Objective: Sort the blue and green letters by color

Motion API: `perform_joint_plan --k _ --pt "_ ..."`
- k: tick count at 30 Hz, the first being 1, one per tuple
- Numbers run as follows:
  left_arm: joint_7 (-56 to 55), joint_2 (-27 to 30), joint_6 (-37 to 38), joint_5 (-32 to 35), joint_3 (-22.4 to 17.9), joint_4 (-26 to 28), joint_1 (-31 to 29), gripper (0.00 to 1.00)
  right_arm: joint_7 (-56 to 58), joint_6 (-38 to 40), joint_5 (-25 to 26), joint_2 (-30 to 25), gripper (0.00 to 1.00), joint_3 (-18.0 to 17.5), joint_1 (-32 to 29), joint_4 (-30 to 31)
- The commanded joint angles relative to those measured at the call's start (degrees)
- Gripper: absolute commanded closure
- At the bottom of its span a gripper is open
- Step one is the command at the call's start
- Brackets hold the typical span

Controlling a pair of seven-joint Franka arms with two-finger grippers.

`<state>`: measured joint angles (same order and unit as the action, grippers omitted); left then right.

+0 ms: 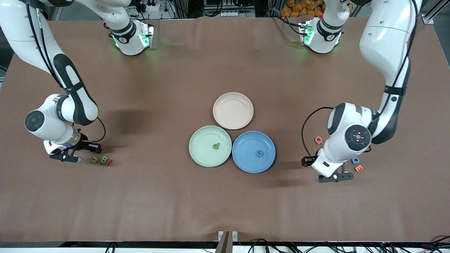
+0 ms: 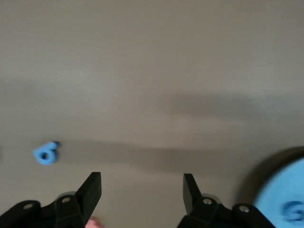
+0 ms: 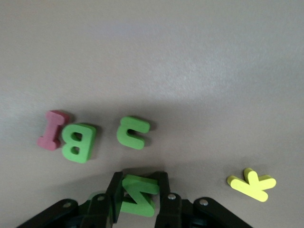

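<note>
Right gripper (image 3: 138, 192) low, clamps green N (image 3: 138, 194); left gripper (image 2: 142, 190) spread.

Three plates grouped mid-desk: pink plate (image 1: 233, 110) set toward robots' edge, green plate (image 1: 210, 146) and blue plate (image 1: 254, 151) side by side nearer front camera. Green letter (image 1: 216, 146) seen in green plate, blue letter (image 1: 259, 153) in blue plate. Right gripper (image 1: 65, 157) held low beside green letters (image 1: 100, 160) near right arm's end. Left gripper (image 1: 334, 176) positioned near blue D (image 1: 355, 160), orange E (image 1: 358, 168), pink Q (image 1: 318, 140).
</note>
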<state>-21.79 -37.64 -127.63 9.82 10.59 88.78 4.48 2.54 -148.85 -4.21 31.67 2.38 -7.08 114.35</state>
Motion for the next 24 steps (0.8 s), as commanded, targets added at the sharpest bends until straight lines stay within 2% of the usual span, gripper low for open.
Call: perform_joint_plan --k 1,9,13,17,24 --pt "4.7 1.3 0.2 2.4 1.2 2.4 -3.5 0.22 -3.2 5.5 -0.3 -4.6 1.0 -0.5 2.1 -0.4" --pt "9.0 0.1 -1.0 2.5 1.2 2.3 -6.7 0.22 -13.3 11.7 -0.3 -6.9 1.0 -2.0 7.1 -4.0" --pt "9.1 -1.1 -4.3 2.5 1.1 2.7 -7.6 0.22 -23.3 13.8 -0.4 -7.0 1.0 -2.2 11.6 -6.4" --pt "9.9 -1.3 -8.9 4.8 1.2 5.8 -9.1 0.22 -33.6 15.7 -0.4 -6.4 1.0 -2.4 16.4 -9.3" --pt "11.0 -2.3 -10.9 5.3 1.1 6.5 -9.7 0.22 -47.6 15.8 -0.3 -4.4 1.0 -7.6 19.8 -12.7"
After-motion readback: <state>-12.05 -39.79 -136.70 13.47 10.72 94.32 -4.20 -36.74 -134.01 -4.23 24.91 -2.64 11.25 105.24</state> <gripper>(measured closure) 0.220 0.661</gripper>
